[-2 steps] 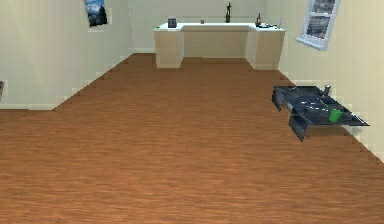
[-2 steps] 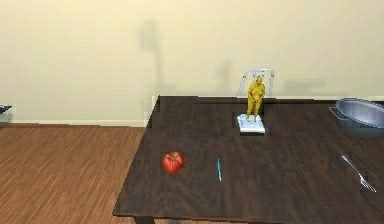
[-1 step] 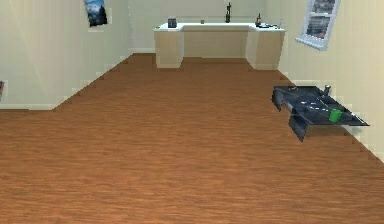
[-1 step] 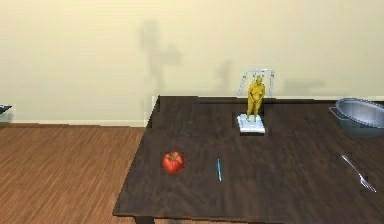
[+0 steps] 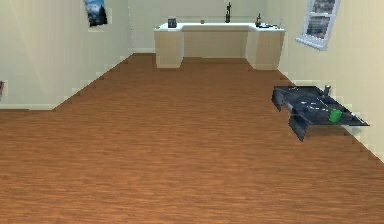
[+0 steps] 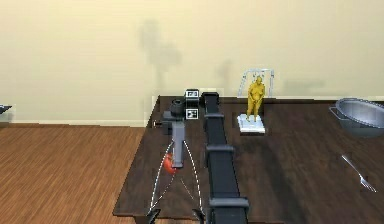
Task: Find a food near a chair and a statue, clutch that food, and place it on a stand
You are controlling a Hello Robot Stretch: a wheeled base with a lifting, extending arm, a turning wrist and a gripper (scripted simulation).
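A dark wooden table (image 6: 290, 165) takes up the arm side view. On it a yellow statue (image 6: 256, 98) stands on a white base, with a thin chair back (image 6: 262, 72) rising behind it. My arm (image 6: 218, 150) reaches out over the table. The gripper (image 6: 173, 180) sits left of the arm, with a small red thing (image 6: 170, 167) on the tabletop at its fingers. I cannot tell whether the gripper holds anything. In the forward view a low dark stand (image 5: 315, 108) is on the floor at the right.
A grey bowl (image 6: 361, 112) and a utensil (image 6: 355, 172) lie on the table's right side. The forward view has wide wood floor (image 5: 150, 140), a white desk (image 5: 215, 42) at the far wall, a window (image 5: 320, 20) and a wall picture (image 5: 97, 12).
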